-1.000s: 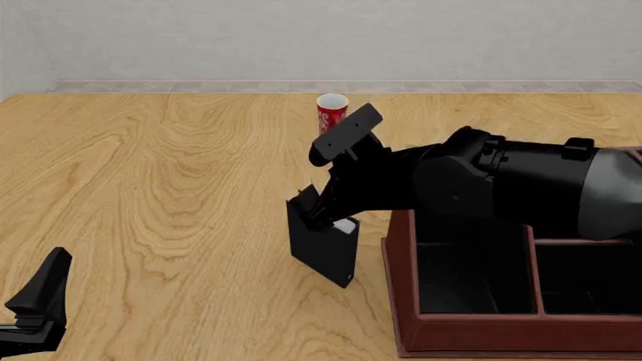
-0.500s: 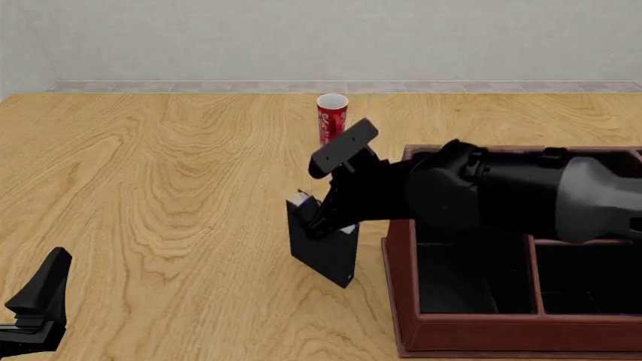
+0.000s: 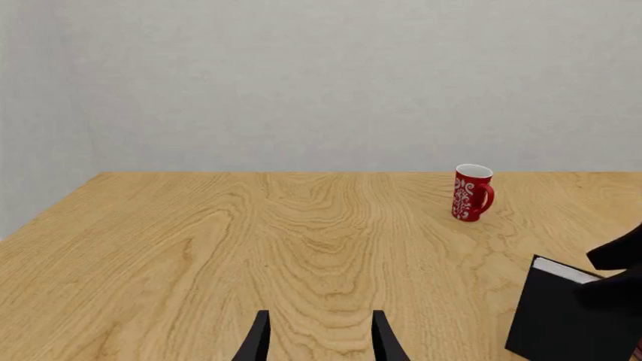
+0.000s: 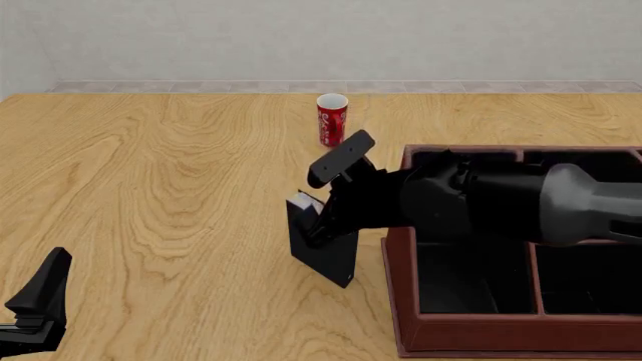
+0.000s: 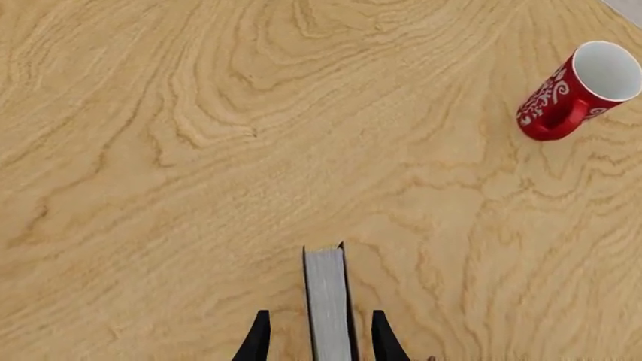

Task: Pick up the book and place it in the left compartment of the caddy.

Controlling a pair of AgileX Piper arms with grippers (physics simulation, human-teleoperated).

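Note:
The black book (image 4: pixel 321 259) stands upright on the table just left of the caddy (image 4: pixel 401 331), white page edges facing up (image 5: pixel 326 301). My right gripper (image 4: pixel 321 226) is down over the book's top, open, one finger (image 5: pixel 258 340) on each side of it with small gaps showing. The book's corner also shows in the left wrist view (image 3: pixel 561 323). The caddy's left compartment (image 4: pixel 456 282) is black-lined, and my right arm crosses above its far part. My left gripper (image 3: pixel 319 342) hovers low at the near left (image 4: pixel 38 297), open, nothing between its fingers.
A red mug (image 4: pixel 332 119) with a white pattern stands on the table beyond the book, also visible from both wrists (image 3: pixel 471 194) (image 5: pixel 573 94). The caddy's two smaller right sections (image 4: pixel 592 278) lie behind a divider. A wall bounds the table's far edge.
My right arm has sunk lower over the caddy and its gripper has come down around the book's top. The book, mug and left arm have not moved.

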